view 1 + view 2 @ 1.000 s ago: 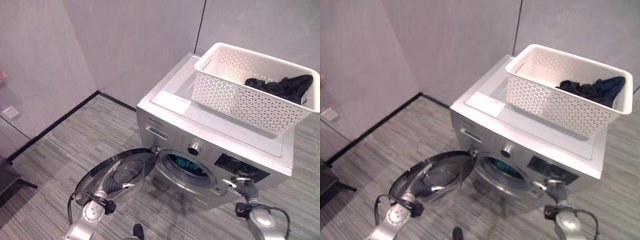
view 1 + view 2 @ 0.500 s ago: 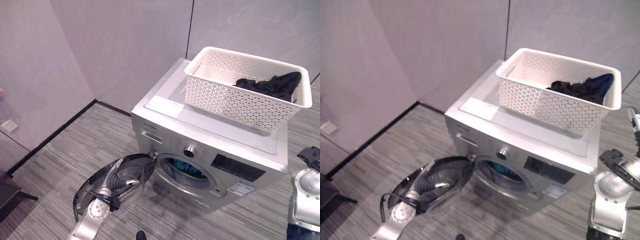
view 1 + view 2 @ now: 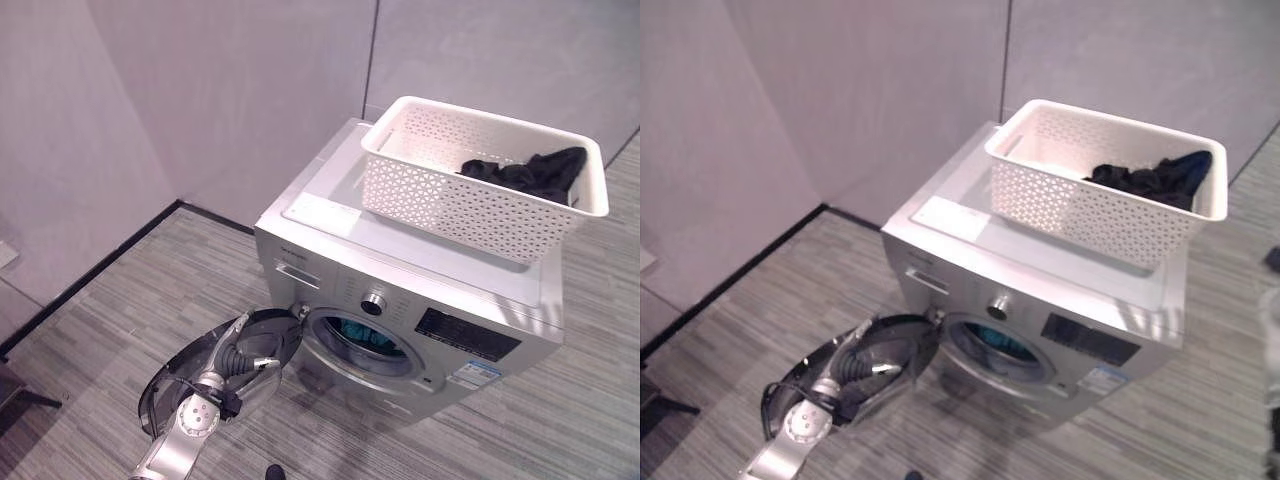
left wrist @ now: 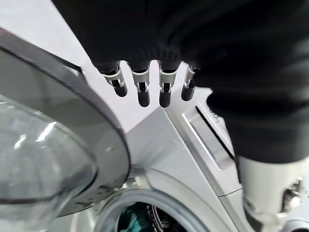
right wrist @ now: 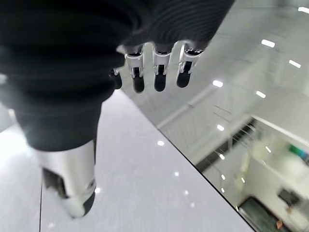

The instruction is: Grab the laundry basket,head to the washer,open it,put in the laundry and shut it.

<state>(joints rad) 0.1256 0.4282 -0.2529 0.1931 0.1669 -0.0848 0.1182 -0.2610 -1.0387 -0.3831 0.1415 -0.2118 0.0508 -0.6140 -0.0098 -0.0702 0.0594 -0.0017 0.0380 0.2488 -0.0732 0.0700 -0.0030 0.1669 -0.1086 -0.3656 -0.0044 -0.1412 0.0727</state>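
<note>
The washer (image 3: 400, 300) stands against the wall with its round door (image 3: 215, 365) swung wide open toward the robot's left, hanging low over the striped floor (image 3: 110, 320). Inside the drum opening (image 3: 362, 338) a teal cloth (image 3: 355, 333) shows. The white basket (image 3: 480, 180) sits on top of the washer, toward its right side, and dark laundry (image 3: 525, 172) lies in the basket's far right corner. The left robot hand (image 3: 245, 358) is at the inner face of the open door; in the left wrist view its fingers (image 4: 143, 89) stretch out straight and released, clasping nothing, with the door rim and the washer's front panel beyond them. In the right wrist view the right robot hand (image 5: 154, 72) is raised with its fingers straight and loose, grasping nothing, a glossy ceiling with lights (image 5: 217, 125) behind it.
</note>
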